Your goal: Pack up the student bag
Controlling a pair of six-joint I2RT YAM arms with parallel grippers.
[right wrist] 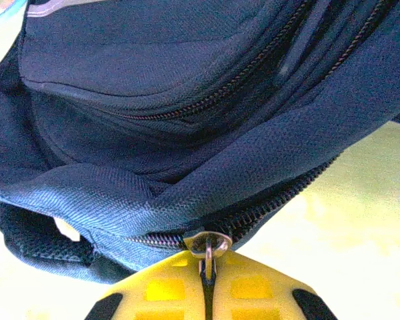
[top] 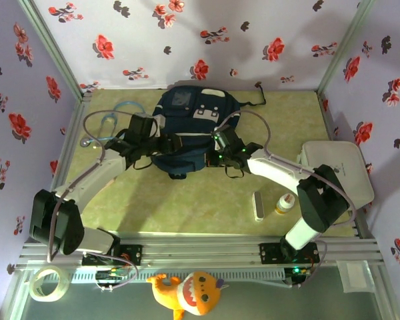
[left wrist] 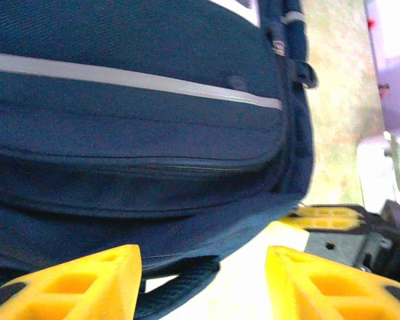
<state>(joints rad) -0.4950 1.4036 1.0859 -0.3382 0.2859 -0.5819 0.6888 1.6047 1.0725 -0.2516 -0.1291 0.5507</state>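
Here, floral walls point(top: 187, 40) frame table point(top: 187, 200) and student bag point(top: 187, 123).

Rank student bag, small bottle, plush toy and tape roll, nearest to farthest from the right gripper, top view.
1. student bag, centre, in the jaws of the right gripper.
2. small bottle, right front.
3. plush toy, near edge.
4. tape roll, near-left corner.

The left arm point(top: 97, 179) and right arm point(top: 277, 170) are white-shelled with bulky black joints point(top: 53, 220) and yellow, hollow-ribbed fingers point(left wrist: 73, 283).
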